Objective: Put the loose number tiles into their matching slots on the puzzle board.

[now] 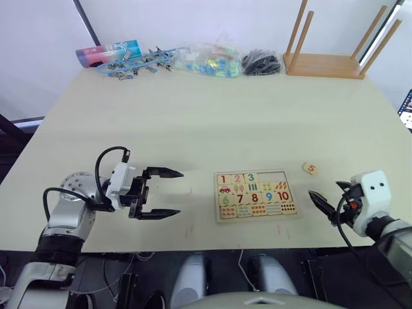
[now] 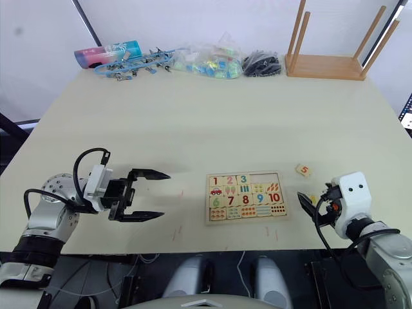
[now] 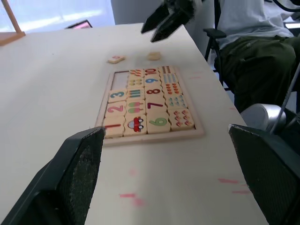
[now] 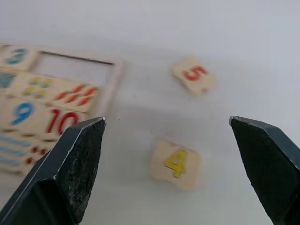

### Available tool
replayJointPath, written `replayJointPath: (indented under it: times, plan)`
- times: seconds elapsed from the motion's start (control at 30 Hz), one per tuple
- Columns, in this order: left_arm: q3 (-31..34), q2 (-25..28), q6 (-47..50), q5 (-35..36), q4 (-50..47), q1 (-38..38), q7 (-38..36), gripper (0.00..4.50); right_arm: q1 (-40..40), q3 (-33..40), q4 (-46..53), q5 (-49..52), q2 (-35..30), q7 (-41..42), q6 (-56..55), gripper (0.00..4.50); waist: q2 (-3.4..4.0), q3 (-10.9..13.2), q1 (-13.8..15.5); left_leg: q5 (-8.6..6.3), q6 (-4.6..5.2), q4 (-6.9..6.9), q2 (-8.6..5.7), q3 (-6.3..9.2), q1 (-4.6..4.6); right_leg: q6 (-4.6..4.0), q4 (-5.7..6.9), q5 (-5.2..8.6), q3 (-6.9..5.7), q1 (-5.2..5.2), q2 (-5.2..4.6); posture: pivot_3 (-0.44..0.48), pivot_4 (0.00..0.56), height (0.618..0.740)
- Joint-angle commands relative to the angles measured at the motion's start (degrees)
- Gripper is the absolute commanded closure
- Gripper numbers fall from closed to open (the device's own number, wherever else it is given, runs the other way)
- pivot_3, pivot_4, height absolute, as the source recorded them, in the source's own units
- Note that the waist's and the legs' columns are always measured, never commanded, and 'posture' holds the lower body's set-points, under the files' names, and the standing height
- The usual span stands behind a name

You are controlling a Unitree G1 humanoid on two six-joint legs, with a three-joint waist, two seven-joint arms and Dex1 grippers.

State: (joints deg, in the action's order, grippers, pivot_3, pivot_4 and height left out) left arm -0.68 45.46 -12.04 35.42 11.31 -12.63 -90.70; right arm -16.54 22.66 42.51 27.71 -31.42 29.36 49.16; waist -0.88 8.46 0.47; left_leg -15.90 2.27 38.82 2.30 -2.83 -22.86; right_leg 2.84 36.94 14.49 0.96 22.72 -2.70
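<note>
The puzzle board [image 1: 257, 218] lies near the table's front edge, between my two grippers. Tiles 1, 2 and 3 sit in its top row, and the two slots [image 1: 275, 175] at the right end of that row are empty. The loose tile 5 [image 1: 310, 168] lies on the table just right of the board's far corner. Tile 4 [image 4: 176, 163] lies nearer, directly in front of my right gripper [image 1: 322, 203], which is open a little above the table. My left gripper [image 1: 172, 192] is open left of the board, holding nothing.
A wooden stand with tall dowels [image 1: 325, 64] is at the far right corner. Along the far edge lie a clear bag of coloured pieces [image 1: 206, 61], a black bundle [image 1: 261, 62], blue items [image 1: 132, 64] and a pink and teal tube [image 1: 106, 53]. A seated person [image 3: 248, 47] is beyond the table's front edge.
</note>
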Motion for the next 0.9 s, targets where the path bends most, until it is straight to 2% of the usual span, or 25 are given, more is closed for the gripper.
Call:
replayJointPath:
  times: [0.03, 0.17, 0.43, 0.63, 0.9]
  plan:
    - [2.25, -0.25, 0.35, -0.28, -0.70, -0.87, -0.96, 0.00, -1.41, 0.28, -4.02, -1.14, -3.80, 9.06, -11.61, 0.08, -0.01, 0.00, 0.03, 0.00, 0.00, 0.00, -0.02, -0.02, 0.00, 0.00, 0.00, 0.00, 0.03, 0.00, -0.02, 0.000, 0.150, 0.737]
    - [2.74, -0.42, 1.30, -0.37, -2.09, -0.01, -0.59, 0.00, 0.34, -0.50, -19.64, -1.94, -10.24, 24.68, -25.45, 0.08, -0.04, 0.02, 0.13, 0.00, 0.00, 0.00, -0.04, -0.06, 0.00, 0.07, -0.03, -0.04, 0.08, -0.01, -0.03, 0.000, 0.150, 0.737]
    - [3.71, -0.94, 2.00, -0.74, -3.98, 1.37, 0.11, 0.00, 8.46, -5.59, -44.99, -6.01, -16.64, 43.57, -47.19, 0.08, -0.03, 0.05, 0.19, 0.00, 0.00, 0.01, -0.06, -0.06, 0.02, 0.14, -0.03, -0.08, 0.06, -0.02, 0.02, 0.000, 0.150, 0.737]
    - [4.05, -1.48, 2.25, -1.26, -4.56, 1.72, 0.05, 0.00, 17.09, -11.76, -58.02, -9.79, -18.12, 51.82, -58.45, 0.08, 0.00, 0.07, 0.19, 0.01, 0.00, 0.03, -0.06, -0.10, 0.06, 0.15, -0.01, -0.10, 0.09, -0.03, 0.01, 0.000, 0.150, 0.737]
    - [4.06, -1.91, 2.48, -1.75, -4.52, 1.28, -0.34, 0.00, 24.64, -15.97, -67.42, -12.14, -18.14, 54.91, -64.43, 0.08, 0.00, 0.07, 0.31, 0.01, 0.00, 0.04, -0.04, -0.11, 0.07, 0.16, 0.02, -0.11, 0.09, -0.03, 0.00, 0.000, 0.150, 0.737]
